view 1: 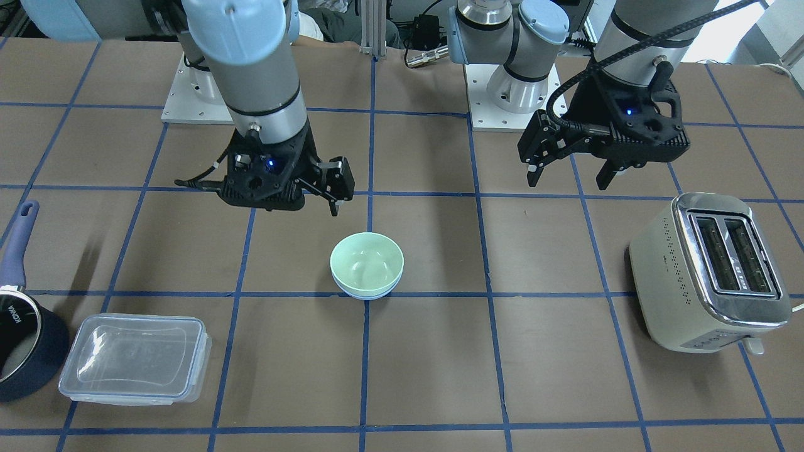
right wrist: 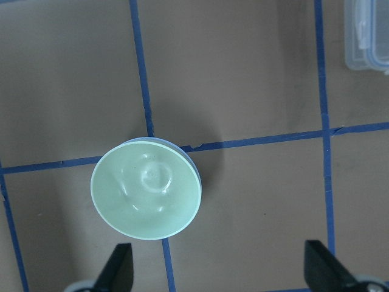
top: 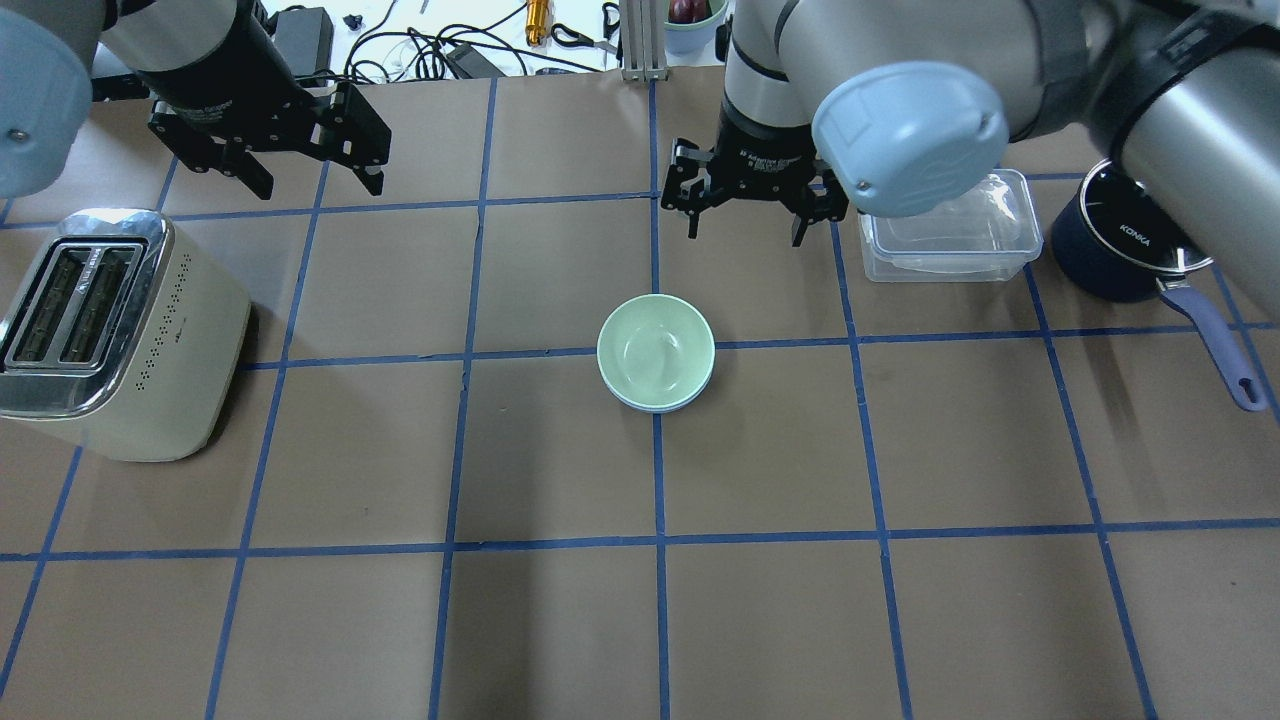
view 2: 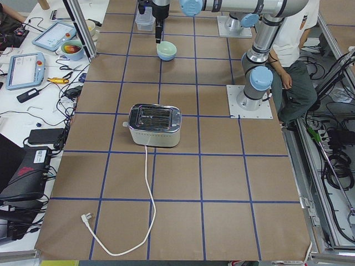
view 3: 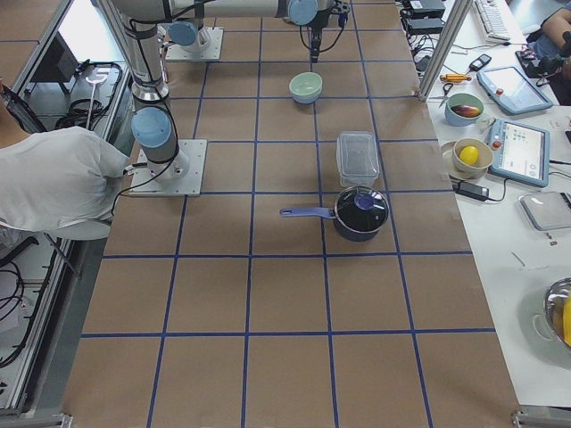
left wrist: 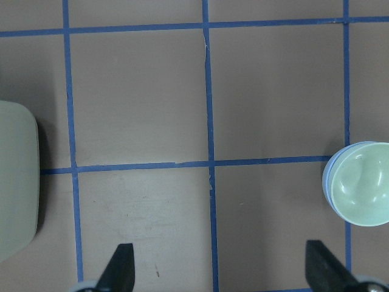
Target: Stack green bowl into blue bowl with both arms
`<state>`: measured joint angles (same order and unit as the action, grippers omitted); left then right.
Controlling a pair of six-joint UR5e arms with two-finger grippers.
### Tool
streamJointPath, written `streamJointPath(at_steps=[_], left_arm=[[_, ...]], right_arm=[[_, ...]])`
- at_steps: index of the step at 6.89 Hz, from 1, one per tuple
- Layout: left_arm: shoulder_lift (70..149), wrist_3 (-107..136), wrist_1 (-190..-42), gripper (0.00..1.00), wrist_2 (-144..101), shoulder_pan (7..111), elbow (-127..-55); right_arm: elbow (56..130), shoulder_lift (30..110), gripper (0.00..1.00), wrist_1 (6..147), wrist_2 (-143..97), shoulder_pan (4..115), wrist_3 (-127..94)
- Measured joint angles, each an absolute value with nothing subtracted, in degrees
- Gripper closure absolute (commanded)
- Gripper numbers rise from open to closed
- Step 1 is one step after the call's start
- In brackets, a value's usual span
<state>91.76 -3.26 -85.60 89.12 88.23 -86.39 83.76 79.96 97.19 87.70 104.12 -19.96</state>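
Note:
The green bowl (top: pixel 655 350) sits nested inside the blue bowl (top: pixel 652 408) at the middle of the table; only a thin blue rim shows under it. My right gripper (top: pixel 745 225) hangs open and empty above the table just beyond the stacked bowls. In the right wrist view the green bowl (right wrist: pixel 146 191) lies ahead of the spread fingertips (right wrist: pixel 118 271). My left gripper (top: pixel 318 185) is open and empty, high at the left over bare table beside the toaster. In the left wrist view the green bowl (left wrist: pixel 363 188) shows at the right edge.
A cream toaster (top: pixel 110 330) stands at the left. A clear lidded plastic container (top: pixel 950 235) and a dark navy saucepan (top: pixel 1120 250) with a blue handle stand at the far right, under my right arm.

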Motion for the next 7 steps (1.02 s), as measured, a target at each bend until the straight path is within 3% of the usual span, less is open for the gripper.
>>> streamJointPath(at_steps=[4,7], left_arm=[[91.76,-3.17,-85.57,0.0,89.14,88.41,-86.4],[91.76,-3.11,-85.6,0.0,89.2,88.45,-86.4]], right_arm=[[90.82,91.18,0.0,92.93,89.19,98.78,-11.21],[88.61,92.18,0.0,92.82,89.09,90.76,-6.94]])
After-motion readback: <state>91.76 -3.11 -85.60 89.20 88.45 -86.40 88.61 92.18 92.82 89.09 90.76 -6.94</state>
